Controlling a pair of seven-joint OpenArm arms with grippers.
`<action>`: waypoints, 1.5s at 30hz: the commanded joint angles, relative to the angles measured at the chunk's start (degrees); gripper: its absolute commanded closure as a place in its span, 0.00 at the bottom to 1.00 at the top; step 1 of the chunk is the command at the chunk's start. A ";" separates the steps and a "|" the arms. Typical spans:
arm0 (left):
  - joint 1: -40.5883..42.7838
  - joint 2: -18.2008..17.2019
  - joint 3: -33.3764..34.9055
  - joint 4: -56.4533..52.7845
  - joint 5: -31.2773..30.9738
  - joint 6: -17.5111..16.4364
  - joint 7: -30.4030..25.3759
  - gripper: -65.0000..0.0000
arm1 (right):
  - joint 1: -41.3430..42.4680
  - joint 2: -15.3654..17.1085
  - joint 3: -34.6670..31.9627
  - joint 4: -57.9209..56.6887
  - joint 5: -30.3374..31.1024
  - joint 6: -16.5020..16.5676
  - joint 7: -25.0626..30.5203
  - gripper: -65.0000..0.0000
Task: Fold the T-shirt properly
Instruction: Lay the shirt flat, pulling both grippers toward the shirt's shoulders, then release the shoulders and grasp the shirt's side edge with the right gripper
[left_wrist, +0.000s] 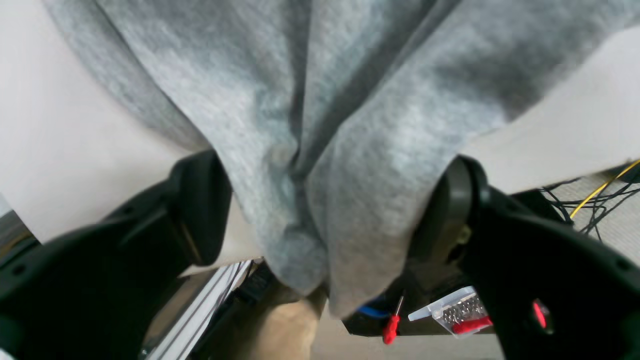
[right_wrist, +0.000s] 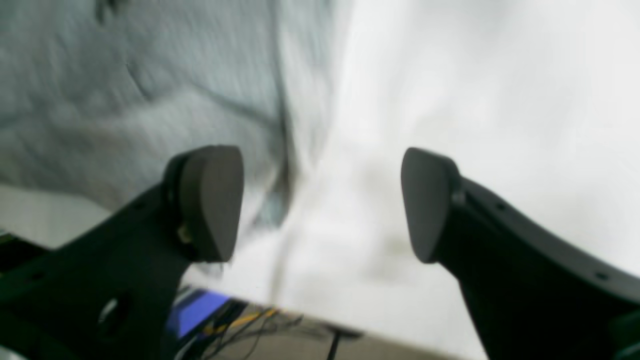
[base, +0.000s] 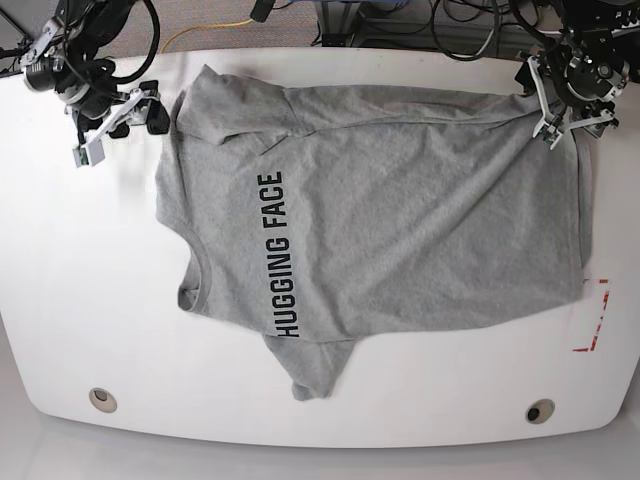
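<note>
The grey T-shirt (base: 400, 220) lies spread on the white table (base: 80, 300), its black "HUGGING FACE" lettering facing up and running sideways. At the far right corner, my left gripper (base: 562, 100) stands open. A bunched fold of the T-shirt (left_wrist: 325, 125) hangs loose between its wide-apart fingers (left_wrist: 200, 210) in the left wrist view. My right gripper (base: 120, 122) is at the far left, just beside the sleeve, open with nothing between its fingers. The right wrist view is blurred. There the right gripper (right_wrist: 320, 200) is over bare table, with the T-shirt (right_wrist: 100, 100) to its left.
Red tape marks (base: 595, 320) sit near the table's right edge. Two round holes (base: 100, 398) (base: 540, 411) lie along the front edge. Cables (base: 470, 25) run behind the far edge. Below the table are red-handled tools (left_wrist: 391, 327) and a clear box (left_wrist: 450, 310).
</note>
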 joint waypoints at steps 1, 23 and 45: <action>-0.54 -0.67 -0.94 1.55 -0.05 0.32 -0.51 0.23 | 1.93 2.07 0.21 0.67 -0.91 0.01 0.89 0.27; -12.58 2.85 -19.75 2.16 0.04 0.32 -0.25 0.23 | 46.59 10.34 -16.85 -49.88 -22.01 0.01 18.56 0.27; -10.30 10.23 -25.73 2.16 0.22 0.32 -0.25 0.23 | 56.97 7.52 -19.93 -81.17 -35.73 0.01 47.31 0.30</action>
